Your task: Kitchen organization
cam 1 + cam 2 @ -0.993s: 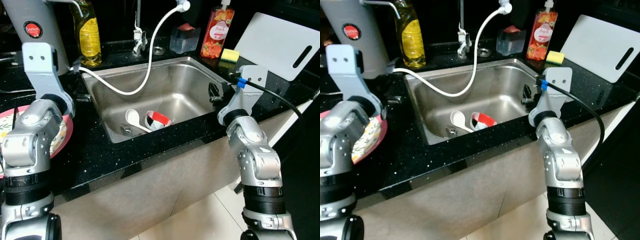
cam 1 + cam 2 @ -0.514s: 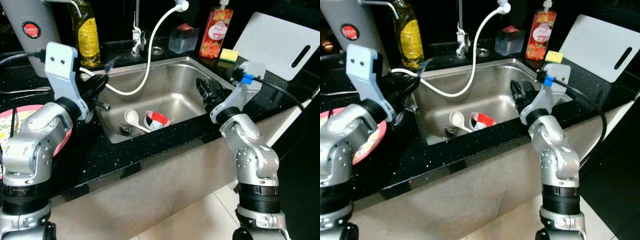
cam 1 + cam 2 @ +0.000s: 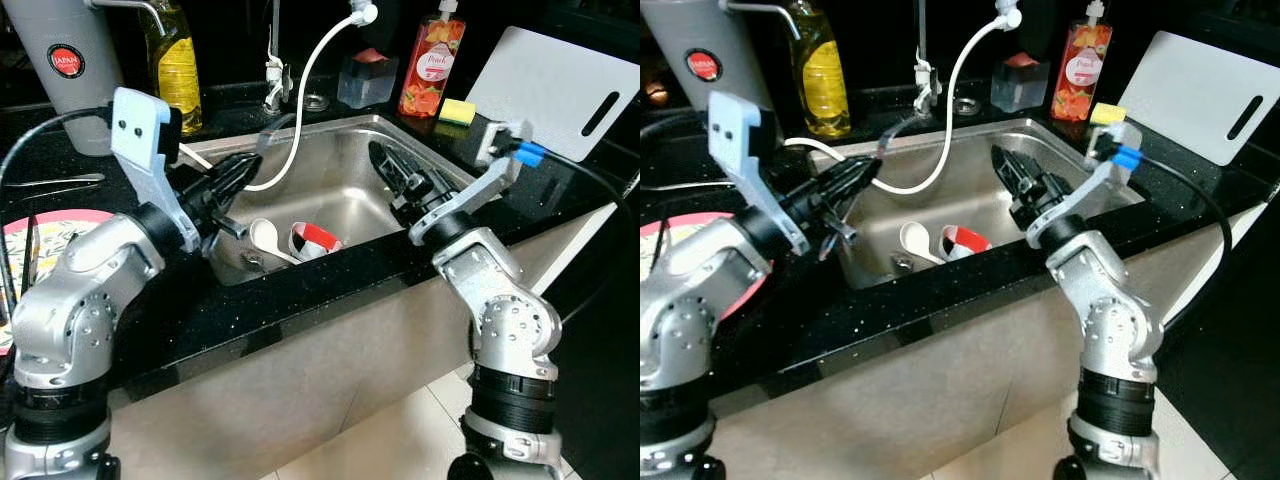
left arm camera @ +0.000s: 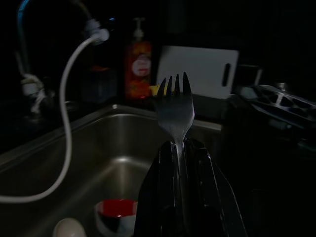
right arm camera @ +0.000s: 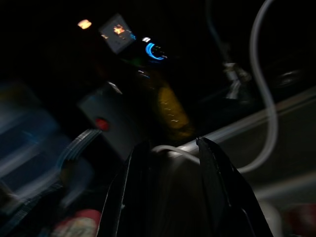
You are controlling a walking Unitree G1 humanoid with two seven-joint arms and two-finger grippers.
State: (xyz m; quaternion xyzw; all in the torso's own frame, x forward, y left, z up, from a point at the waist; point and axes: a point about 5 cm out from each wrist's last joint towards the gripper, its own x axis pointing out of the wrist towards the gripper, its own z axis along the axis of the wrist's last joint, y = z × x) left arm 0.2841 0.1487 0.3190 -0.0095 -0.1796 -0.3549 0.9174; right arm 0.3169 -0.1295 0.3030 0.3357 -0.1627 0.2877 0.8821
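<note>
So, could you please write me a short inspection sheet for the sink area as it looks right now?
Surface: black speckled counter around a steel sink.
Job's things: fork clamped in the left hand, tines forward over the sink; white spoon and red-and-white bowl lie in the basin.
Clutter: oil bottle, soap dispenser, yellow sponge, white cutting board, pink plate.
Hands: right hand open, holding nothing, over the sink's right side.
Cables: white hose drooping into the sink; black cable with a blue plug on the right arm.
Surroundings: tiled floor below.
</note>
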